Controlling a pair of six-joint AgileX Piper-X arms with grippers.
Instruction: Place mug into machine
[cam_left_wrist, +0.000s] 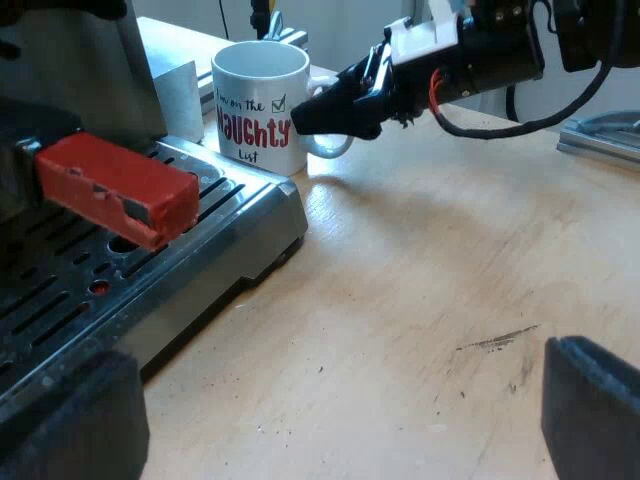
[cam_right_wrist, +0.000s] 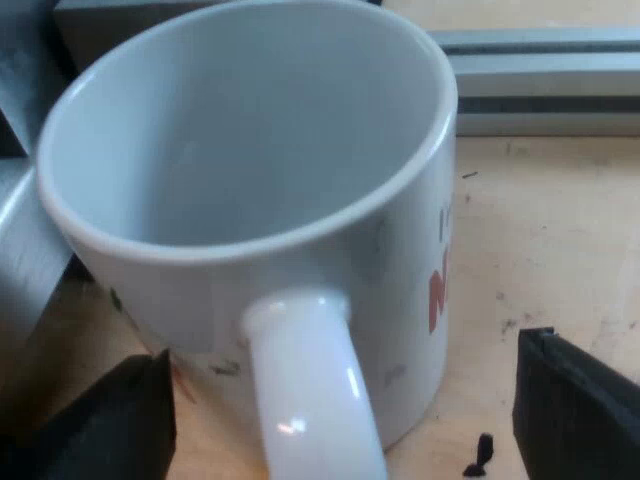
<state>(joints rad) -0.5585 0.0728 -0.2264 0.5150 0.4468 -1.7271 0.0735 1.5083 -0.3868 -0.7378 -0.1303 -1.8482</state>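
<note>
Right gripper (cam_right_wrist: 345, 425): fingers spread, one on each side of the mug's handle, not pinching it
Left gripper (cam_left_wrist: 330, 415): fingers spread, nothing between, low over the table (cam_left_wrist: 420, 300)
Mug (cam_left_wrist: 255, 110): upright, empty, on the table just beside the far end of the drip tray (cam_left_wrist: 215, 225)
Red handle end (cam_left_wrist: 115, 188): over the tray
Progress: early by my judgement; grasp, lift and placing remain
</note>
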